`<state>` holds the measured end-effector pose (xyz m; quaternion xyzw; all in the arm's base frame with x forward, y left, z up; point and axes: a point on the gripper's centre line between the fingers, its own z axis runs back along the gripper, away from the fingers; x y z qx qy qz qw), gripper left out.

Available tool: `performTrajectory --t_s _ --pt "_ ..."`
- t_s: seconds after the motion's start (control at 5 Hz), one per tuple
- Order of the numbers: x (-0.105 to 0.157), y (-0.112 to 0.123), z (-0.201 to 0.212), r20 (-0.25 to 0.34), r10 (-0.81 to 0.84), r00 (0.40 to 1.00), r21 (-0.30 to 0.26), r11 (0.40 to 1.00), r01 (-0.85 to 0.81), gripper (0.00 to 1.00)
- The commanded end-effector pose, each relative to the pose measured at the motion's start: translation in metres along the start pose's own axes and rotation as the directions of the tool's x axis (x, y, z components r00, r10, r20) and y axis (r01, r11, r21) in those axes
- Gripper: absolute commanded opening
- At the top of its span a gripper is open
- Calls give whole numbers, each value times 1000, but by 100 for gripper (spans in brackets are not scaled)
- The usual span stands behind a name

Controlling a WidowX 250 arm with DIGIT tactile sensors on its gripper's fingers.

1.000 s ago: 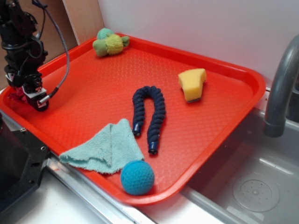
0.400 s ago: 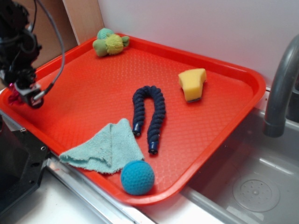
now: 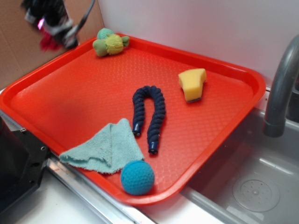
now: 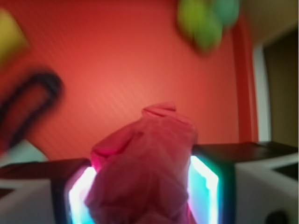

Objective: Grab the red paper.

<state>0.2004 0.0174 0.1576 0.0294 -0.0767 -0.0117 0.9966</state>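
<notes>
Since the jaws of the black gripper (image 4: pixel 142 186) are clamped on the crumpled crimson-red paper wad (image 4: pixel 145 163), raised above the orange-red plastic tray's (image 3: pixel 28 86) far-left edge, the grab looks done.

Wrinkled matt red paper (image 4: pixel 145 172) between the claw's (image 4: pixel 142 186) glossy pads; beneath, a dimpled plastic tray (image 3: pixel 84 93).

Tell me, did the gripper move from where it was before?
Yes. The gripper went up and toward the back of the tray, from the tray's left edge to near the green plush toy, carrying the red paper.
</notes>
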Motion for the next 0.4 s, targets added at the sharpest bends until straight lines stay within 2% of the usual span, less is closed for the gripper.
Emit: performTrajectory --t_s 0.0,0.2 --pt "22 1 26 -6 36 999 -18 999 -36 0" --pt "17 8 16 -45 75 996 -20 997 -76 0"
